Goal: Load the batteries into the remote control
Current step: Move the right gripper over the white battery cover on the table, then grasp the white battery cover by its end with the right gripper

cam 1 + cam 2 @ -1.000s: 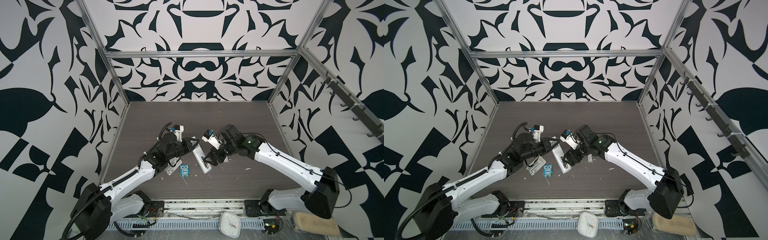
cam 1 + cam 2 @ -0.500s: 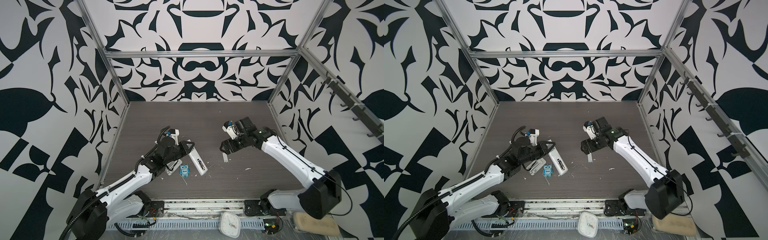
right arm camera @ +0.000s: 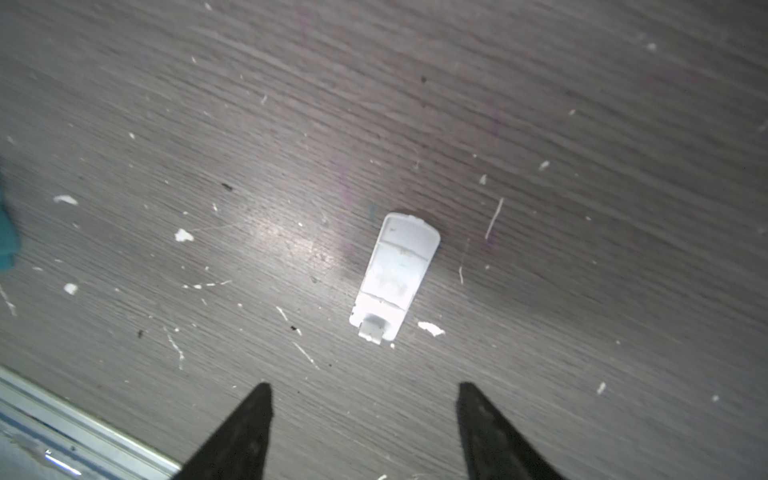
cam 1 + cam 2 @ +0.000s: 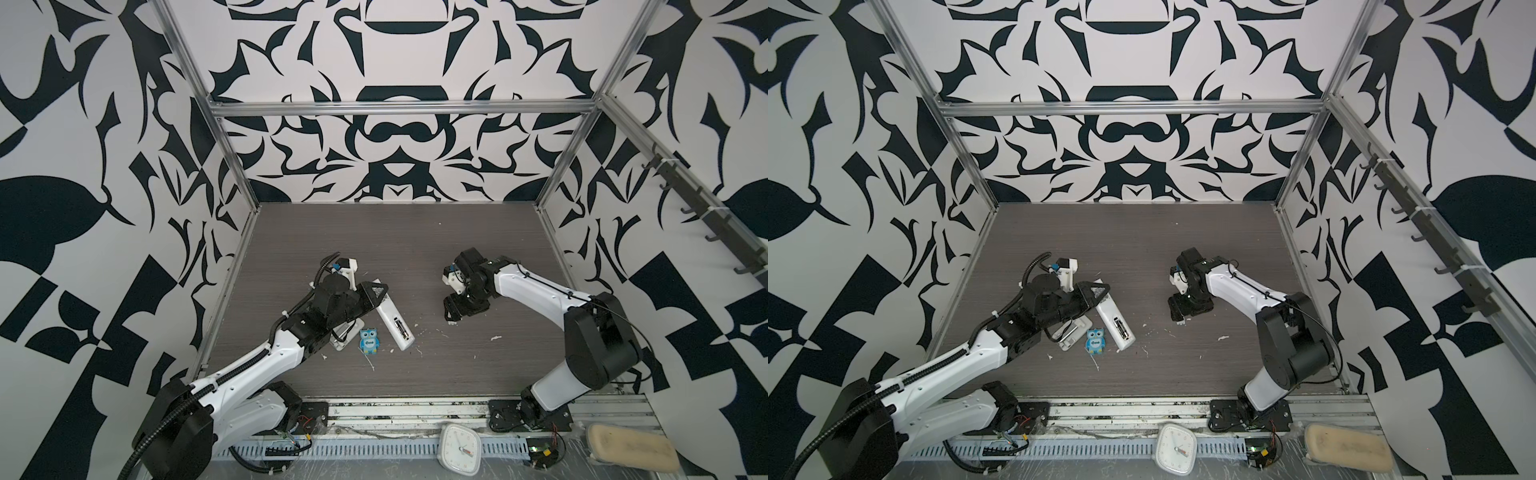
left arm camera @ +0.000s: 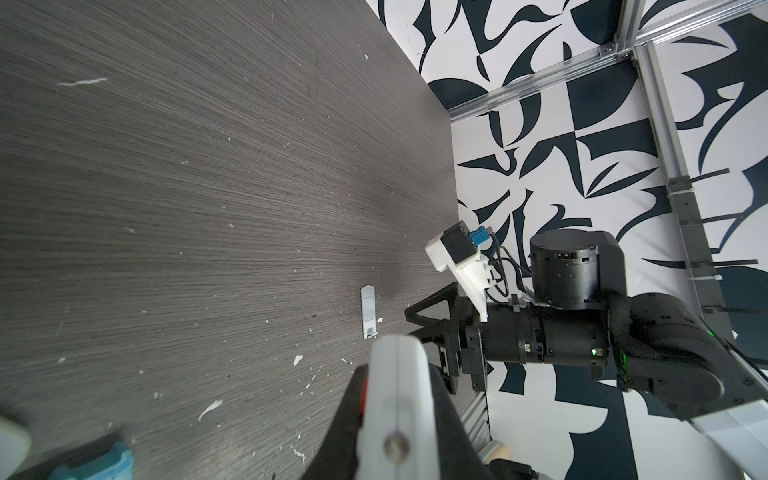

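The long white remote control (image 4: pixel 392 320) slants down to the table at centre left, its back up and its compartment open. Dark batteries (image 4: pixel 400 328) lie in that compartment; their number is too small to tell. My left gripper (image 4: pixel 376 291) is shut on the remote's upper end. The left wrist view shows that end of the remote (image 5: pixel 397 399) edge-on between the black fingers (image 5: pixel 353 399). My right gripper (image 4: pixel 453 311) hovers open at centre right, pointing down. Just beyond its open tips (image 3: pixel 363 388) a small white battery cover (image 3: pixel 395 274) lies flat on the table, untouched.
A blue owl figure (image 4: pixel 369 340) and a grey-white tray (image 4: pixel 345 332) sit beside the remote, the tray partly under my left arm. White scraps dot the dark wood table (image 4: pixel 415 249). A clock (image 4: pixel 459 449) and a beige pad (image 4: pixel 631 453) lie past the front rail.
My right gripper left the remote, swung right and came down over the battery cover, its jaws narrowing somewhat. My left gripper kept the remote and shifted it slightly.
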